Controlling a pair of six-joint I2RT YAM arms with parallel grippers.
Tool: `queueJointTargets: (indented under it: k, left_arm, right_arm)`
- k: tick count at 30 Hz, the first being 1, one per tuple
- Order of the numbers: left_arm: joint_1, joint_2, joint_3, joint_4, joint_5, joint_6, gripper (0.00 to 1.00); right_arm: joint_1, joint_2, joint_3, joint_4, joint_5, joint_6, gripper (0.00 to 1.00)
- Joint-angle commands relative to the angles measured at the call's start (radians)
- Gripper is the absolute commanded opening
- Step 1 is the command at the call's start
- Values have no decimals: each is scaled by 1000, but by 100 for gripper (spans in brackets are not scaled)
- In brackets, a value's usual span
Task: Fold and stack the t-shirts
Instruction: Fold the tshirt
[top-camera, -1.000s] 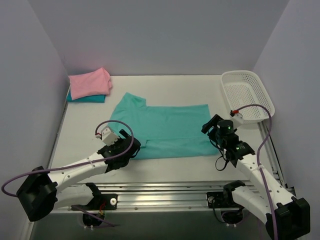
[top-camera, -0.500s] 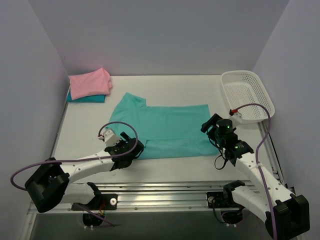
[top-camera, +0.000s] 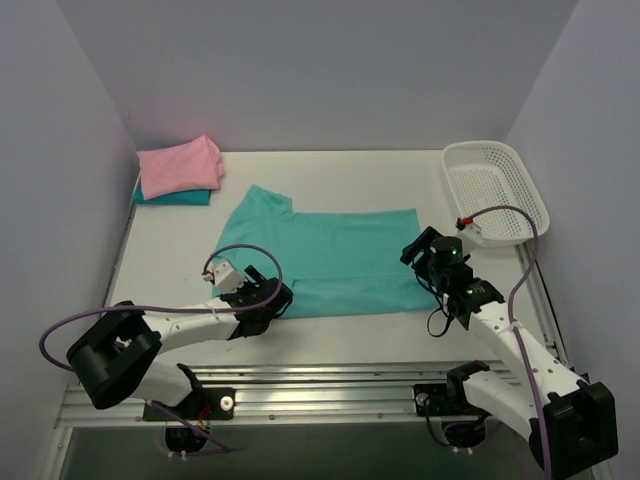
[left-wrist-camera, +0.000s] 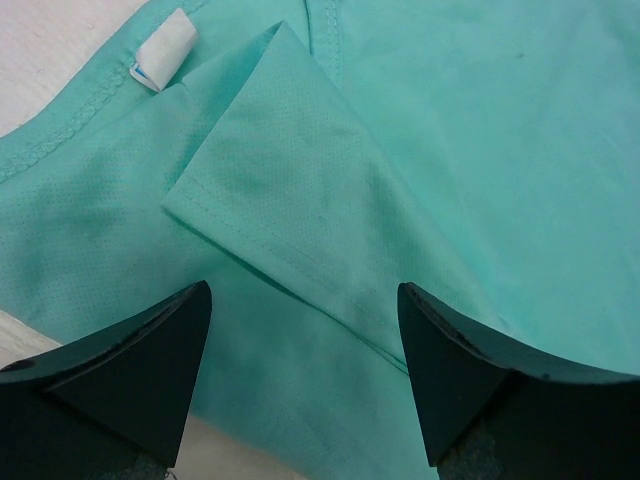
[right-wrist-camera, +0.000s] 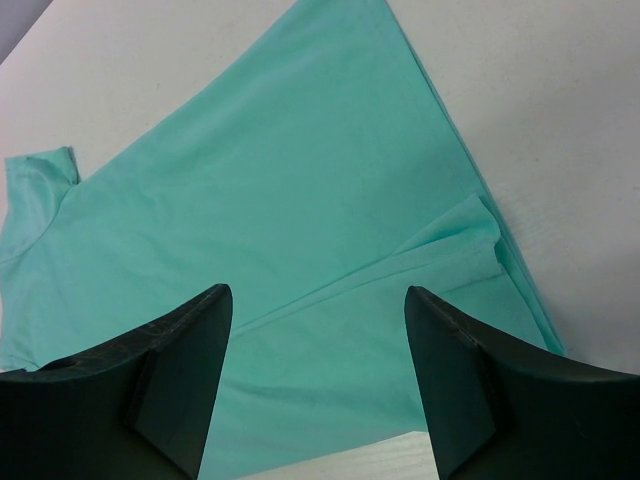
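Two hands are over the teal-green t-shirt (top-camera: 335, 255), and both have their fingers spread with nothing between them. The shirt lies flat across the middle of the table (top-camera: 350, 175), collar end to my left and hem to my right. The pink t-shirt (top-camera: 178, 167) is folded on top of the darker teal-blue t-shirt (top-camera: 182, 198) in the far left corner, well apart from the white basket (top-camera: 482, 146) at the far right.

I read this step as taking the near long edge at both ends for a lengthwise fold. My left hand (left-wrist-camera: 302, 300) hangs over the tucked-in sleeve (left-wrist-camera: 290, 200), near the white label (left-wrist-camera: 165, 55). My right hand (right-wrist-camera: 315, 295) sits over the hem end, where a flap (right-wrist-camera: 455, 240) is already turned in. To do it well, I want each pinch to take every layer at the near edge, sleeve included, so nothing slides out as the cloth lifts. Both hands should then rise and travel together to keep the crease straight. A pinch that catches only the top layer would likely drag the tuck open.

Some things I cannot make out. From above, the left hand covers the near sleeve corner. Neither wrist view shows whether the fingers (left-wrist-camera: 130, 370) touch the cloth or hover over it. Most of the darker shirt is buried under the pink one.
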Motion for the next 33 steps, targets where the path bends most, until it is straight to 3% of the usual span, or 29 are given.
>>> queueJointTargets:
  k: [1,33]
  left_arm:
    - [-1,16,33,62,-36,6,84]
    - [77,108,59,208,-14,115,79]
  right_arm:
    - [5,15,3,32,35,-17,66]
    - [7,90,0,83,21,-14,61]
